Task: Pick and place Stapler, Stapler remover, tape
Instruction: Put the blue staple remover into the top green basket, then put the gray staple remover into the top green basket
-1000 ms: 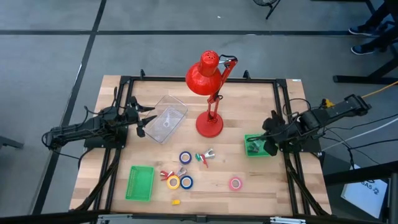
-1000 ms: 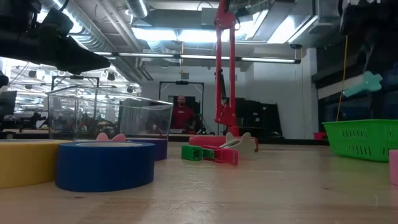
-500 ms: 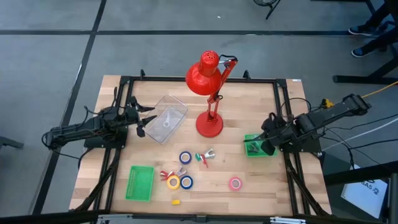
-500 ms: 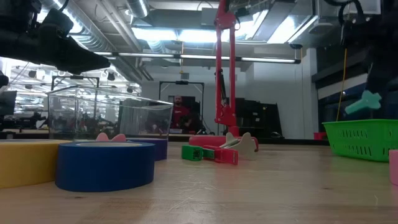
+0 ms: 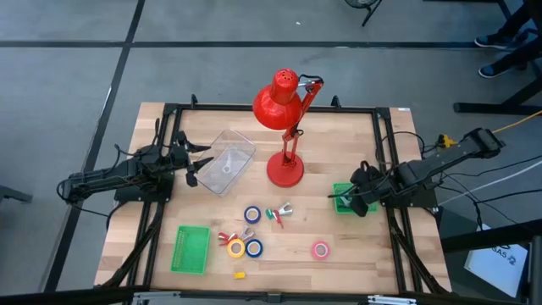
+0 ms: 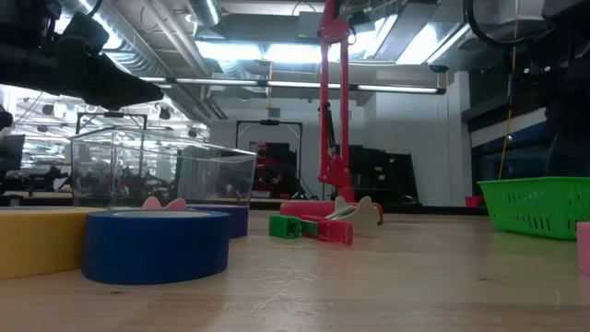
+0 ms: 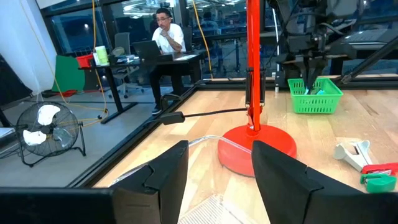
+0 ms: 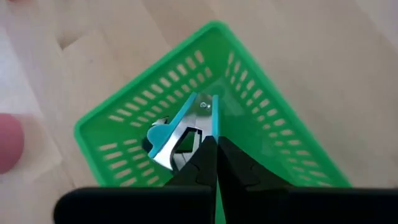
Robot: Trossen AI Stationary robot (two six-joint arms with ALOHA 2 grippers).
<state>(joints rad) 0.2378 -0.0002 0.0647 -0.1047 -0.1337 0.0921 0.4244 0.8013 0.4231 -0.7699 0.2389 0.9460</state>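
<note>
My right gripper (image 8: 216, 142) reaches down into the small green basket (image 5: 347, 198) at the table's right side, shut on a teal staple remover (image 8: 180, 127). In the low view the basket's wall (image 6: 539, 205) hides the remover. Blue (image 5: 252, 214), yellow (image 5: 236, 248) and pink (image 5: 320, 249) tape rolls lie flat mid-table. A red and green staple remover (image 5: 277, 213) lies beside them. My left gripper (image 5: 193, 165) waits open at the table's left, beside a clear box (image 5: 224, 161). My right gripper pinches the teal staple remover by one teal handle plate (image 8: 214, 118) between its two fingers, coming from above and pointing down. The remover hangs below the fingers, inside the green basket (image 8: 124, 118). Whether it touches the basket floor, I cannot tell.
A red desk lamp stands mid-table on its round base (image 5: 285, 170), between the two arms. A second green basket (image 5: 191, 249) sits near the front left. A red staple remover (image 5: 225, 237) and a small yellow piece (image 5: 240, 274) lie near the tape. A person sits beyond the table (image 7: 165, 25).
My right gripper has moved down into the right green basket, carrying the teal staple remover. In the low view the remover has sunk from well above the basket's rim to out of sight behind its wall.
</note>
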